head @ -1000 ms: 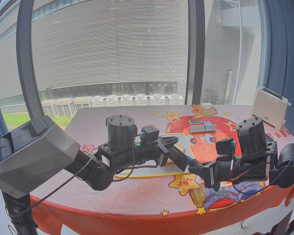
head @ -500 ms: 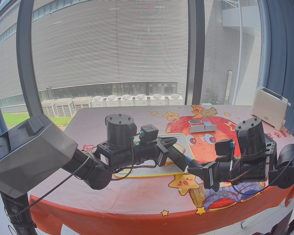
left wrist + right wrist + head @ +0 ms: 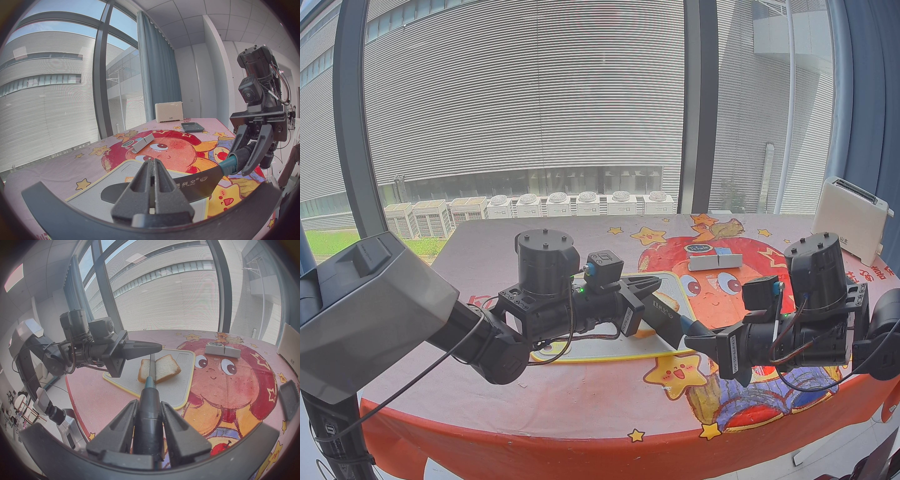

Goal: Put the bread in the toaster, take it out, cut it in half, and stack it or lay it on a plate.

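my right gripper (image 3: 149, 407): fingers clenched round the knife's round dark handle; it hangs near the right edge of the cutting board
my left gripper (image 3: 157, 347): black pointed fingers pressed flat together with nothing between them; tips over the bread, and I cannot tell whether they touch it
knife (image 3: 193, 184): broad dark blade, teal collar where it meets the handle; blade set on edge across the middle of the bread, running from my right gripper toward the left
bread (image 3: 167, 365): one soft white slice with a thin tan crust; lying flat on the cutting board, a part showing on either side of the blade
cutting board (image 3: 178, 387): smooth pale grey rectangle, rounded corners, yellow rim; left of centre on the table
toaster (image 3: 850, 225): cream box with rounded edges; far right corner, well apart from the board
plate (image 3: 192, 126): shallow dark rectangular dish; on the right, nearer than the toaster
grey block (image 3: 714, 259): small and boxy; just beyond the board
table (image 3: 581, 400): rectangular, draped in a pink cartoon-printed cloth with an orange edge
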`<state>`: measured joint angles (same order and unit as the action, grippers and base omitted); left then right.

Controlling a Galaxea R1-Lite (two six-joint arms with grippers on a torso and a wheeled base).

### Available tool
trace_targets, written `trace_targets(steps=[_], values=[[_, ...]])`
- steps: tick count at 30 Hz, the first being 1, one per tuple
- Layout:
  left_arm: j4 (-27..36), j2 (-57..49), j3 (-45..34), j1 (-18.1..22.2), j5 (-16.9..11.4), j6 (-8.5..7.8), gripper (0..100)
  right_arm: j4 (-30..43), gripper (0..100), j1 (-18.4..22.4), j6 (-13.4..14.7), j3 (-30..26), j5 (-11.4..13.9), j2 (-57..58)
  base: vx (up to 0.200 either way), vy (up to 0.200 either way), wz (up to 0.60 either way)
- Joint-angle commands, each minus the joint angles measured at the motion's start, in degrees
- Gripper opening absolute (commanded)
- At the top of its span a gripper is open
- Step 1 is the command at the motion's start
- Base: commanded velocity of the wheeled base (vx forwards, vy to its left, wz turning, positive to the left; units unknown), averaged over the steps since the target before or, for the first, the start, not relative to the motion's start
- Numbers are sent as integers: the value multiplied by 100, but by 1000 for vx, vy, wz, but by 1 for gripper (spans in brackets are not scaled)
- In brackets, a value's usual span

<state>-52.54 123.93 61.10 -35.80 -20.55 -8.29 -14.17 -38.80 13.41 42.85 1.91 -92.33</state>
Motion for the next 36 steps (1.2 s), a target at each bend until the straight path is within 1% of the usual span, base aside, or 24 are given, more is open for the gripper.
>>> trace_targets(steps=[1,11,16,36], values=[[-46,-36,16,3,-1,3,0,-42,0,4,13,39,37,13,0,0,0],[-46,-27,16,197,-1,-6,0,-42,0,4,13,39,55,-118,0,0,0],[-46,-27,16,205,-1,-6,0,-42,0,4,4,39,11,-241,0,0,0],[-28,-106,51,161,-1,-24,0,-51,0,39,-5,57,2,-162,0,0,0]])
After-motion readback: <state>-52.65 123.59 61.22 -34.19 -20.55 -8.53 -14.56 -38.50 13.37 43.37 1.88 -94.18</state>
